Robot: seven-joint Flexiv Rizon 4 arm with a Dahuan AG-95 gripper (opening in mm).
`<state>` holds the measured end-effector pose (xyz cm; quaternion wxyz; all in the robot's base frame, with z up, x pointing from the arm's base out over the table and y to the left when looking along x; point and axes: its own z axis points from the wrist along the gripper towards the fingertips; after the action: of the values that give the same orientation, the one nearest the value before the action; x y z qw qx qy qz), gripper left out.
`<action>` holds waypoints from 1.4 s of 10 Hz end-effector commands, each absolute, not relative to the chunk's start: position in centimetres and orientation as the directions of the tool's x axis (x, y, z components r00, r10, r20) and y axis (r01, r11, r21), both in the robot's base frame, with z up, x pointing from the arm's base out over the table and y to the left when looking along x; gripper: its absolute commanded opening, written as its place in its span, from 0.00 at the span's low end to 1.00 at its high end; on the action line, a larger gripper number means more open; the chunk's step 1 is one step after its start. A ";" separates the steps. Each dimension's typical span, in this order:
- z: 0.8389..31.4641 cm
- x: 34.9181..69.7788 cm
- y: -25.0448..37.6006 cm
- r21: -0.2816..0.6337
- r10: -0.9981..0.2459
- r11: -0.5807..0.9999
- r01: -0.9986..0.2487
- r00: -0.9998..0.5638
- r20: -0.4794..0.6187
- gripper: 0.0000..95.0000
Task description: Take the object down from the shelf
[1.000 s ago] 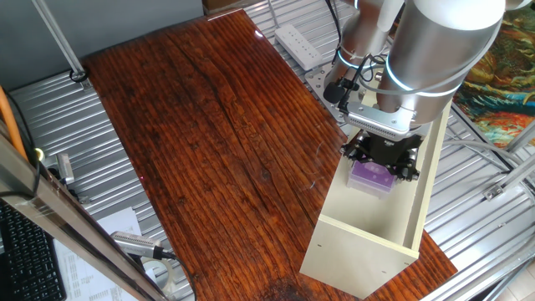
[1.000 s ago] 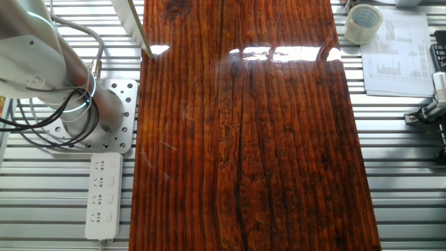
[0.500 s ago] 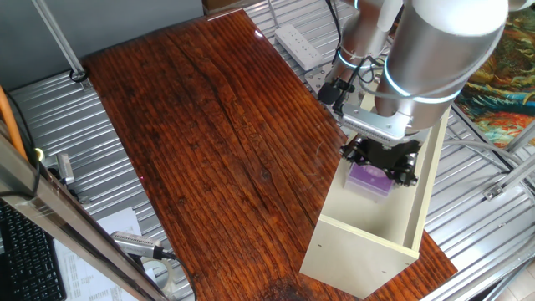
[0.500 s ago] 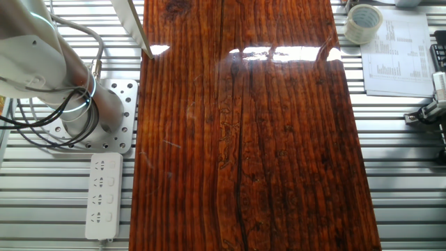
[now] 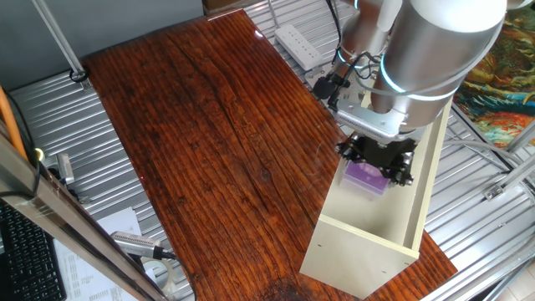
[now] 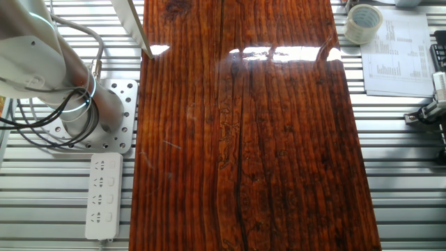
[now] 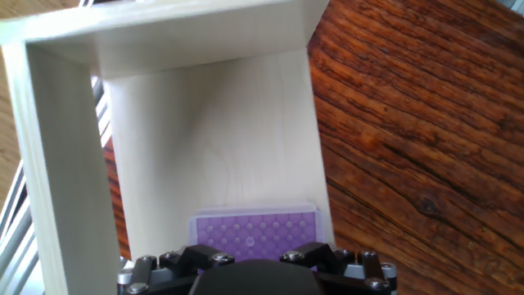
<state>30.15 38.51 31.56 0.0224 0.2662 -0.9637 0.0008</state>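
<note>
Gripper (image 5: 375, 160) hangs over the cream shelf (image 5: 393, 230), seemingly pinching the purple dotted box (image 5: 367, 177), though its fingertips are hidden, so I can't tell for sure. Grasp and lift looks underway; next comes carrying it toward nine o'clock onto the wooden table (image 5: 209, 142).

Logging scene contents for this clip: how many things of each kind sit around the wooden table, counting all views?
Translucent purple plastic box: 1
Cream open-faced panel shelf: 1
White power strip: 1
Roll of tape: 1
Printed paper sheet: 1
Two-finger gripper: 1
Total: 6
</note>
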 end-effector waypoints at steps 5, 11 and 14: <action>31.2 33.8 34.4 0.023 -0.545 0.838 -0.545 -0.838 0.031 0.00; 31.0 34.8 33.5 0.038 -0.466 0.884 -0.465 -0.885 0.008 0.00; 31.0 34.8 33.5 0.007 -0.348 0.938 -0.348 -0.937 0.026 0.00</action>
<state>34.79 33.49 30.92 0.0071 0.2204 -0.9752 -0.0177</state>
